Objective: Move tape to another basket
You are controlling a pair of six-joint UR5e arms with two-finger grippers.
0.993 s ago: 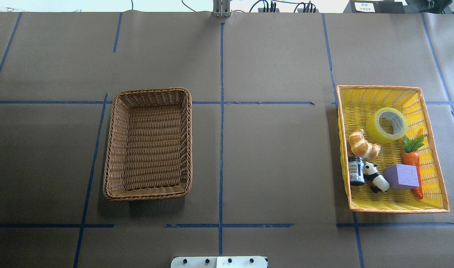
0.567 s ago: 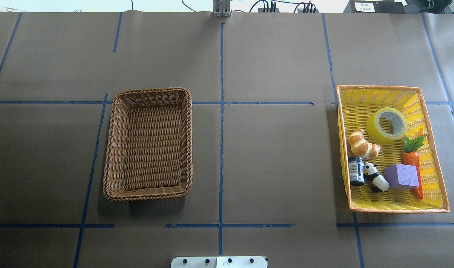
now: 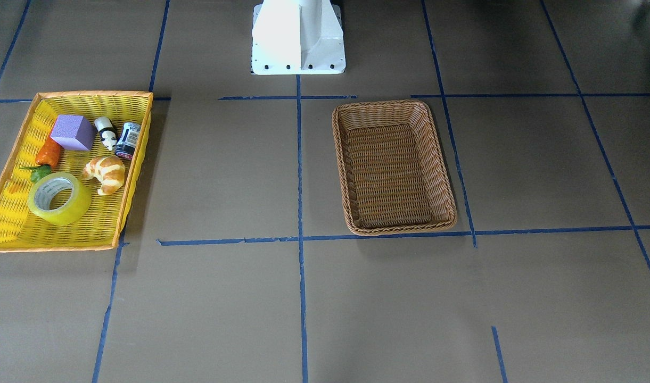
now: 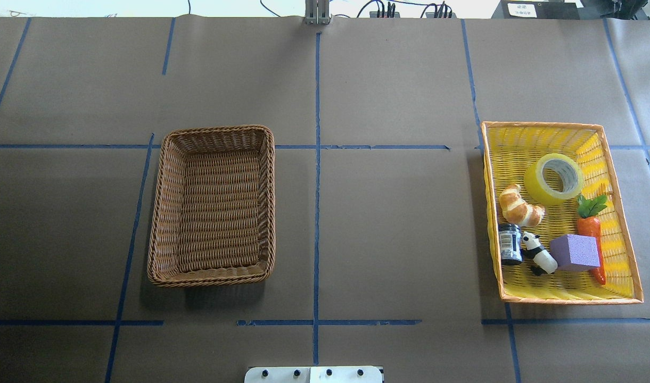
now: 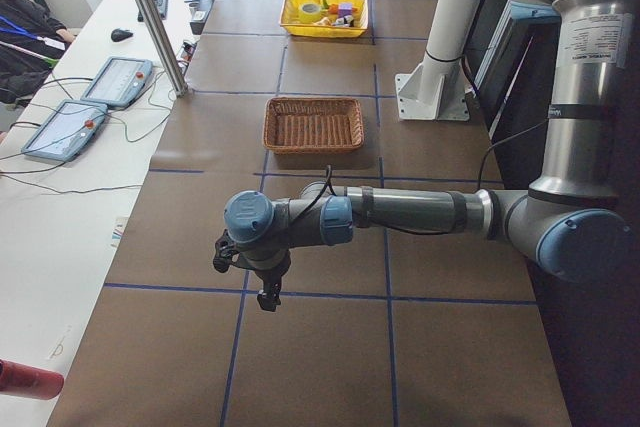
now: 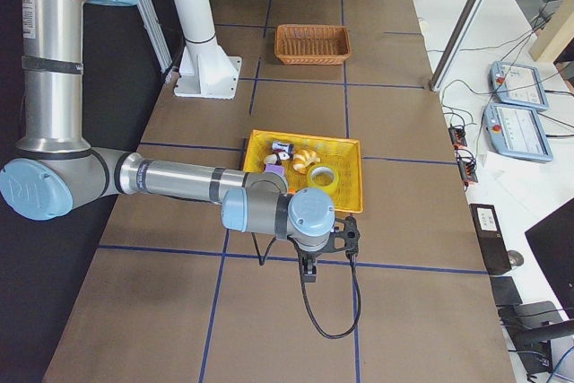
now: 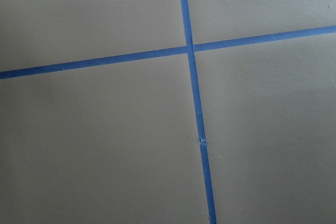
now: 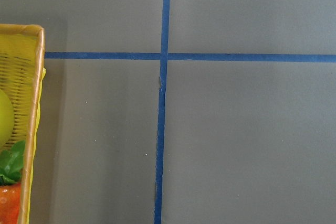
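The tape (image 4: 535, 184), a yellow-green roll with a white core, lies in the far part of the yellow mesh basket (image 4: 569, 300) at the table's right. It also shows in the front view (image 3: 75, 207) and at the left edge of the right wrist view (image 8: 2, 116). The brown wicker basket (image 4: 213, 129) stands empty left of centre. Neither gripper shows in the overhead or front views. In the side views the left gripper (image 5: 268, 297) hangs over bare table well away from the wicker basket, and the right gripper (image 6: 308, 274) hangs just outside the yellow basket. I cannot tell whether either is open.
In the yellow basket with the tape lie a croissant (image 4: 519, 206), a small dark jar (image 4: 510, 243), a panda figure (image 4: 537, 254), a purple cube (image 4: 575, 252) and a carrot (image 4: 591, 234). The robot's white base (image 3: 298, 37) stands mid-table at its edge. Blue tape lines cross the brown table.
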